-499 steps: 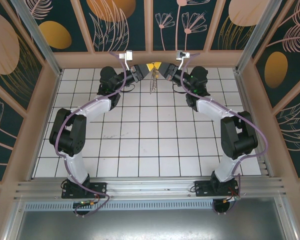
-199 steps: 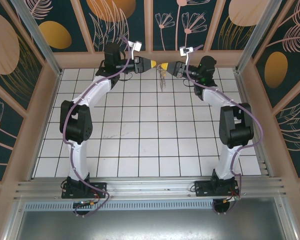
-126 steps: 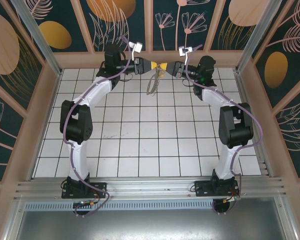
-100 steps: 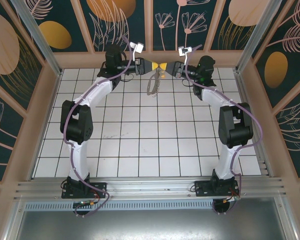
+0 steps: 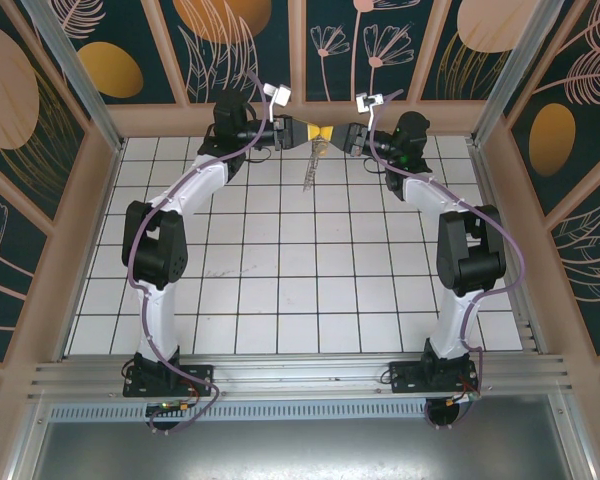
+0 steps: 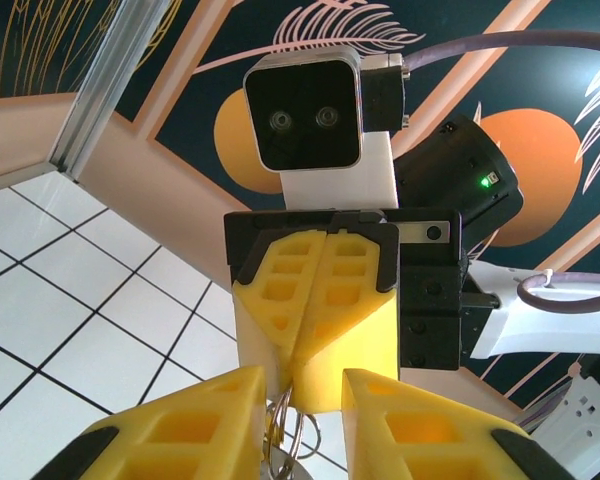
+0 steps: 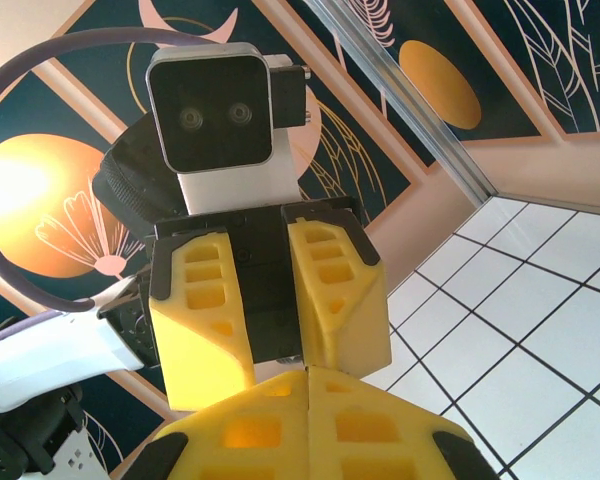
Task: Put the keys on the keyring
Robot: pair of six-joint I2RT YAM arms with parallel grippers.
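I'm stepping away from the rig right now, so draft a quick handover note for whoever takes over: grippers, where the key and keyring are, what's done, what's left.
Right gripper: shut, pinching the top of the keyring, which hangs free above the far rows of the tiled table.
Left gripper: jaws partly open, tip to tip with the right gripper, ring wire between its fingers; contact unclear.
Key: too small to make out, so I cannot tell if it is on the ring.
Done: ring lifted, both grippers at it.
To do: check the key is threaded on; thread it if not.
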